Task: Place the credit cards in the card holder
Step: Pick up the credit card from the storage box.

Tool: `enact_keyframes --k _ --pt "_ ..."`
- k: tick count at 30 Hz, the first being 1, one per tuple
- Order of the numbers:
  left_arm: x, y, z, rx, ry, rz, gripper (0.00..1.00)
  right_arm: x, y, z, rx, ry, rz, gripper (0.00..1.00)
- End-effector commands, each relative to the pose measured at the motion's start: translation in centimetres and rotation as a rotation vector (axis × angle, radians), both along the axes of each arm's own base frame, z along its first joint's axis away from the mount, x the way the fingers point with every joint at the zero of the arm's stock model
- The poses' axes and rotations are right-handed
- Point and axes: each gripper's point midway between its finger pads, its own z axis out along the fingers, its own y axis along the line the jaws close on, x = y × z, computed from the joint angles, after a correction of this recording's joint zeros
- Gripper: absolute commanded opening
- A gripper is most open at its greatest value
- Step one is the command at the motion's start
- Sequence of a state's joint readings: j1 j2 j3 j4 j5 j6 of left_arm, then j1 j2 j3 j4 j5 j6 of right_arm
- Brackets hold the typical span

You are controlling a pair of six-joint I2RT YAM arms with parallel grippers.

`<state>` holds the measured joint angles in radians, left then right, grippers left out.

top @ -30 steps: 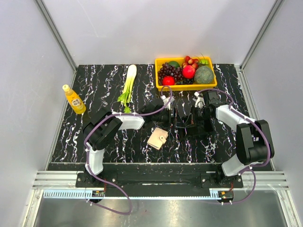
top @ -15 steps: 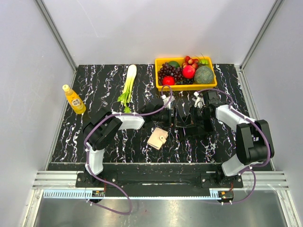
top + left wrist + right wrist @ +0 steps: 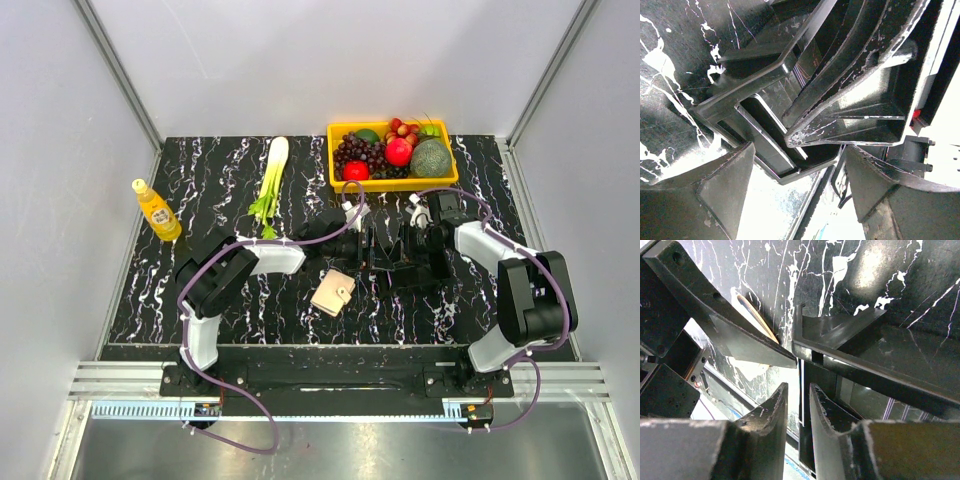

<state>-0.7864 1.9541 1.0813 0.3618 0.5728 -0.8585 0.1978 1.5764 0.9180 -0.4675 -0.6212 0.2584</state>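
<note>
On the table (image 3: 200, 290) the two arms are nose to nose. The left end effector (image 3: 796, 152) is spread wide with the other one's fingers poking in between its own, and the right end effector (image 3: 796, 395) is only a narrow slit apart, can't tell if anything's sitting in that slit. The card holder (image 3: 333, 292) lies closed just to the near-left of the pair, touching neither.

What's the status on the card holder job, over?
Left gripper jaws wide open, right gripper jaws narrowly parted, facing tip to tip. Card holder shut, lying flat, clear of both. Nothing lying on it.
</note>
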Motion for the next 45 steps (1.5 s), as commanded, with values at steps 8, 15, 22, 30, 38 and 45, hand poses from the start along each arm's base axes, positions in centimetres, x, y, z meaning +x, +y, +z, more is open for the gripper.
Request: enact_keyframes --k 8,15,22,30,38,45 --pt "1.0 -1.1 3.0 -0.084 -0.070 -0.009 0.77 1.0 0.8 0.0 0.010 -0.020 0.005 0.31" --pt "0.9 -1.2 2.9 -0.088 -0.065 -0.013 0.77 0.8 1.1 -0.4 0.008 -0.008 0.013 0.25" --pt "0.9 -1.2 3.0 -0.090 -0.067 -0.011 0.77 0.9 1.5 1.1 0.050 -0.034 0.024 0.16" --pt "0.9 -1.2 2.9 -0.090 -0.061 -0.011 0.77 0.5 1.8 1.8 0.071 -0.038 0.030 0.19" --pt "0.9 -1.3 2.9 -0.093 -0.058 -0.014 0.77 0.6 1.6 2.3 0.059 -0.054 0.024 0.00" --pt "0.9 -1.3 2.7 -0.089 -0.055 -0.012 0.77 0.9 0.8 2.9 0.011 -0.090 -0.007 0.00"
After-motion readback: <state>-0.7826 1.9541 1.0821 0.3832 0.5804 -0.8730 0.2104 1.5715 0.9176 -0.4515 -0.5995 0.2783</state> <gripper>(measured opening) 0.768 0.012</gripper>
